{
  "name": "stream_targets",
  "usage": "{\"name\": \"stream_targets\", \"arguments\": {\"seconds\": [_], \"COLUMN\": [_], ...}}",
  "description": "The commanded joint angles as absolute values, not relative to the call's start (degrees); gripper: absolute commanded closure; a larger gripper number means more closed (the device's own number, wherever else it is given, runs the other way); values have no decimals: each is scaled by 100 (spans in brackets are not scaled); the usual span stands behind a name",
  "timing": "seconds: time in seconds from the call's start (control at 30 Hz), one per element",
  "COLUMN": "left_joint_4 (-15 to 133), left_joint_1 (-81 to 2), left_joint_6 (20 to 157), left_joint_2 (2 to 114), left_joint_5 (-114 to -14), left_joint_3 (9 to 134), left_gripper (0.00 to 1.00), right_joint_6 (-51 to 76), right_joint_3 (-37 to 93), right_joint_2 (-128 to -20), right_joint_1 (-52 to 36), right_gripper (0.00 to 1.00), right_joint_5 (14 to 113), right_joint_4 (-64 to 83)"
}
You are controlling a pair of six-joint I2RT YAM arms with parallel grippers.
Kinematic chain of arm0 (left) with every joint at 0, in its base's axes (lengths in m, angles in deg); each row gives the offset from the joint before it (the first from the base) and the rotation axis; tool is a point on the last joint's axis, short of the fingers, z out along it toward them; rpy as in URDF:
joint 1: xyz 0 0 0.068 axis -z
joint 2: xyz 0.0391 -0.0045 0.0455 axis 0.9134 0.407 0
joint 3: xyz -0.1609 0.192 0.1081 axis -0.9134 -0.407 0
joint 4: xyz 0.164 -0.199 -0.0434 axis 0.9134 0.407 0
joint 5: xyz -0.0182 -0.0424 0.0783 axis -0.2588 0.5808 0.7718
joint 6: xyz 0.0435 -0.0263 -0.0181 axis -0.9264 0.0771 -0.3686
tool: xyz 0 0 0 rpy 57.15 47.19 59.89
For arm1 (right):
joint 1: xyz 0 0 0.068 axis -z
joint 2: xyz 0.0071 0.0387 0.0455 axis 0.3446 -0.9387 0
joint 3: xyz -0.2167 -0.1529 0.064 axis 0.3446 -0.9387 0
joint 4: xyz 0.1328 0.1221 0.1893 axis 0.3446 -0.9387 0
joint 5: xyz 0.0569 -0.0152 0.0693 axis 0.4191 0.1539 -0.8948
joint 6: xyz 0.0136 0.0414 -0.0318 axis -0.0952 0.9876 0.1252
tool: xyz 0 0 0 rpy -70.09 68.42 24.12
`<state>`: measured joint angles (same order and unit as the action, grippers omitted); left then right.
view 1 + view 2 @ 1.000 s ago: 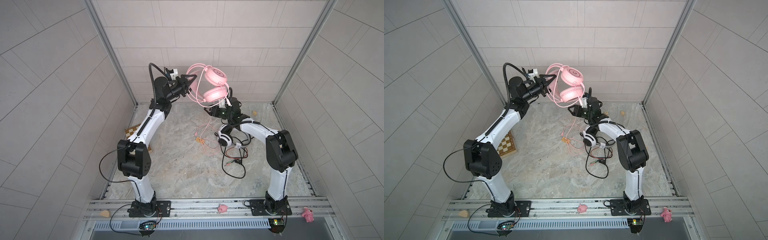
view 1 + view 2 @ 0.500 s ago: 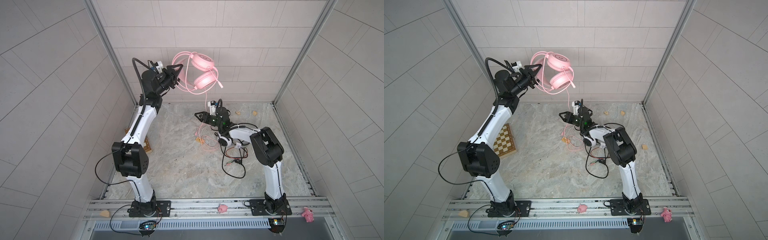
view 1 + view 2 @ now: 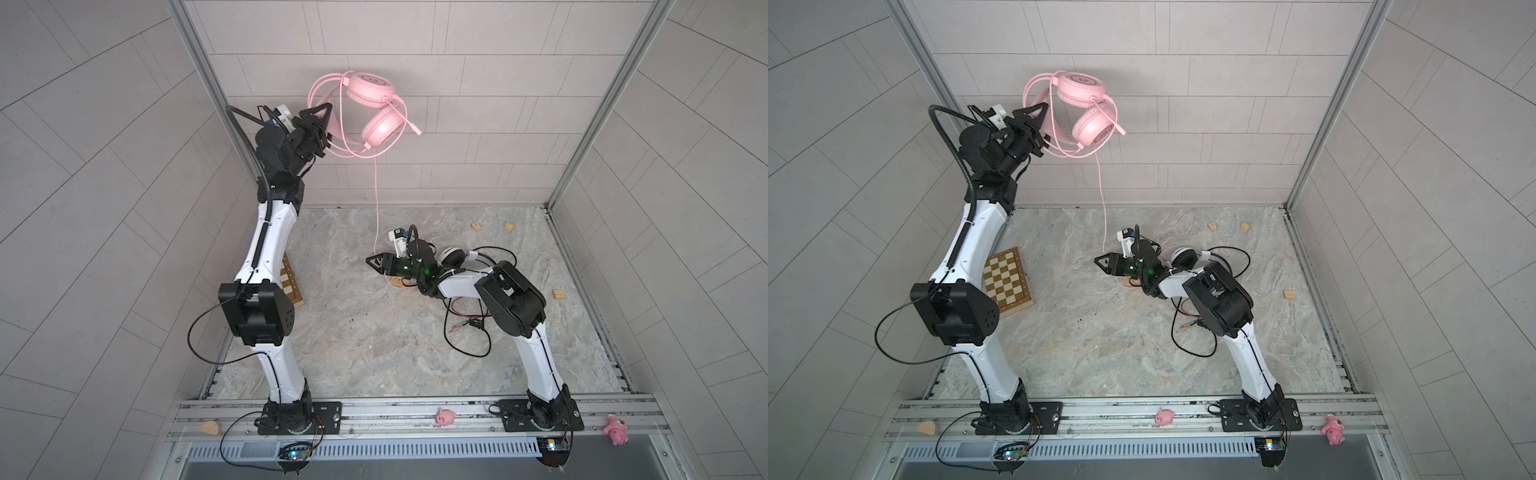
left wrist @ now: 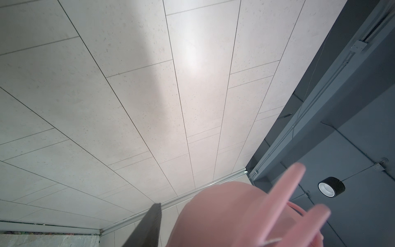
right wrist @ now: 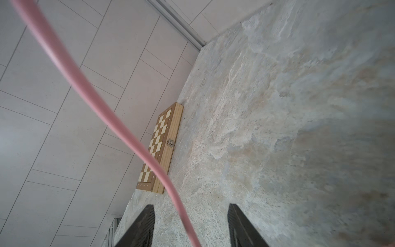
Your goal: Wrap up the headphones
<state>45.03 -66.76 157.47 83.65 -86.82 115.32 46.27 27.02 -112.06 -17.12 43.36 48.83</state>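
Right now the left fingers [image 3: 318, 113] are clamped on the arched band of the all-pink plastic over-ear headset [image 3: 372, 85], holding it high above the far-left part of the grey stone-patterned tabletop [image 3: 374, 353]. The left wrist view shows only one dark finger [image 4: 149, 226] and a blurred pink ear cup [image 4: 224, 213]. A few turns of its thin pink cable [image 3: 376, 208] already loop around the band and cups. The rest drops straight down to the right fingers [image 5: 141, 226], which sit low over the middle of the tabletop. They are parted, and the cable runs loose through the gap with neither finger pressing on it. Past them the cable's tail lies in a small heap under the right wrist.

Just behind that wrist, toward the far edge, lies the white-and-black over-ear headset [image 3: 453, 257], its thin black cable [image 3: 465, 345] sprawling in slack loops toward the right edge. A folded wooden chessboard [image 3: 1007, 282] rests by the left edge.

The pink headset looks light, with a springy band and cups that probably swivel, so the band is the steady place to hold it. Its cable seems limp and smooth and is likely to slip. I would pinch it a short way below the last turn and avoid tugging where it enters the cup.
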Motion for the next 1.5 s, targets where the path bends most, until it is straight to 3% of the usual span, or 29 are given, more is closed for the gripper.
{"name": "stream_targets", "arguments": {"seconds": [0.0, 0.07, 0.13, 0.2, 0.37, 0.57, 0.8, 1.2, 1.47], "left_joint_4": [4136, 4158, 4179, 4262, 4434, 4415, 4382, 4622, 4961], "left_joint_1": [-6806, -6882, -6935, -6991, -7141, -7261, -7317, -7337, -7332], "left_joint_6": [16015, 16016, 16005, 15934, 15712, 15534, 15631, 15179, 14444], "left_joint_2": [8306, 8315, 8322, 8333, 8409, 8544, 9141, 9137, 9099], "left_joint_5": [-8537, -8530, -8523, -8487, -8363, -7775, -7405, -6526, -6592], "left_joint_3": [11821, 11875, 11924, 11940, 11876, 11785, 12607, 12608, 12393], "left_gripper": [100, 100, 100, 100, 100, 100, 100, 100, 100], "right_joint_6": [4622, 4634, 4640, 4627, 4129, 3271, 2742, 2129, 1547], "right_joint_3": [2716, 2607, 2551, 2454, 2054, 1239, 512, 443, 1308], "right_joint_2": [-11302, -11316, -11309, -11202, -10516, -9106, -7786, -6817, -6278], "right_joint_1": [-1837, -1868, -1899, -1906, -1908, -2080, -2506, -3441, -3548], "right_gripper": [46, 51, 62, 80, 94, 97, 97, 98, 98], "right_joint_5": [4258, 4245, 4181, 4153, 4179, 4399, 5002, 5783, 6288], "right_joint_4": [5068, 5159, 5189, 5234, 4461, 3006, 1748, 216, -961]}}
